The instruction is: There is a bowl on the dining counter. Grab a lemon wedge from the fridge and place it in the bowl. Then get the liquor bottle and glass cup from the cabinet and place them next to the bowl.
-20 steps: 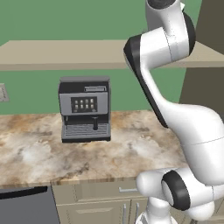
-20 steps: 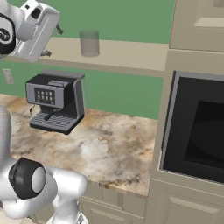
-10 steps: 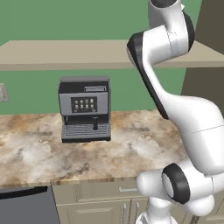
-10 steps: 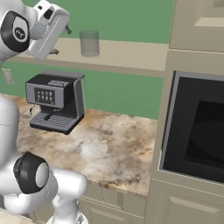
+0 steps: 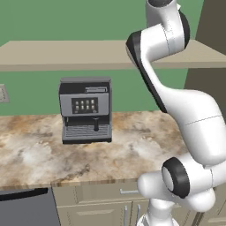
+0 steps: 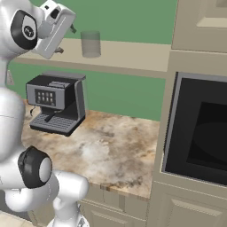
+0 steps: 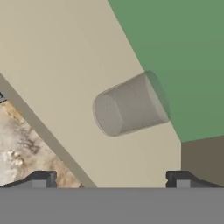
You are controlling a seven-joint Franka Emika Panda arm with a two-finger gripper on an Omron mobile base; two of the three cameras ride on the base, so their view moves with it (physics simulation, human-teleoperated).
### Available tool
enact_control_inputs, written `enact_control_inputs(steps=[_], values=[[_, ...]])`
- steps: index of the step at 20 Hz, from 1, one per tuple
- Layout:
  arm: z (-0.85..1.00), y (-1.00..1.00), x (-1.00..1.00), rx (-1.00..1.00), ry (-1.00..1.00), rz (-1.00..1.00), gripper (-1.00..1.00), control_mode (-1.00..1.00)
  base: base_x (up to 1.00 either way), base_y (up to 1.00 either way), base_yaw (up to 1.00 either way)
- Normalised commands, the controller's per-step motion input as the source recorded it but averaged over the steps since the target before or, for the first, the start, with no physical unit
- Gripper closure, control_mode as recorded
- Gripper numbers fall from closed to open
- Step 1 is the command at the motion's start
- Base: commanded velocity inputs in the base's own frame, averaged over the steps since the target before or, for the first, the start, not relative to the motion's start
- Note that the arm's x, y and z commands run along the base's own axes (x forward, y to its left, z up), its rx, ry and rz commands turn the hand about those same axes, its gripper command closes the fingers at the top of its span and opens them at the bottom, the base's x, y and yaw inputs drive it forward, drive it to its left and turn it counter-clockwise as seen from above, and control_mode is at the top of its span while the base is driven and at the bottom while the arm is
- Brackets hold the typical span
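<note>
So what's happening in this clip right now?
The white robot arm is raised toward the beige shelf above the marbled worktop, with its gripper open and pointed at the clear greyish glass cup standing there. The cup is not yet gripped; nothing is between the fingertips. A black and grey coffee machine sits on the worktop below.

arm: glossy white rounded links | joints: dark bands | end effector (image 7: pixel 111 178): small dark fingertips

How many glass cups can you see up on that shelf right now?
1. The glass cup stands upright on the beige shelf against the green wall, above and to the right of the coffee machine. The arm may hide others.
</note>
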Motion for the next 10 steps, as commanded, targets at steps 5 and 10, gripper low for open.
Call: enact_control_inputs(steps=[5,10], values=[[-0.01,0.0,0.26,0.0,0.0,0.0,-1.0,-1.0,0.0,0.0,0.0],[0.0,0.0,0.24,0.01,0.0,0.0,-1.0,-1.0,0.0,0.0,0.0]])
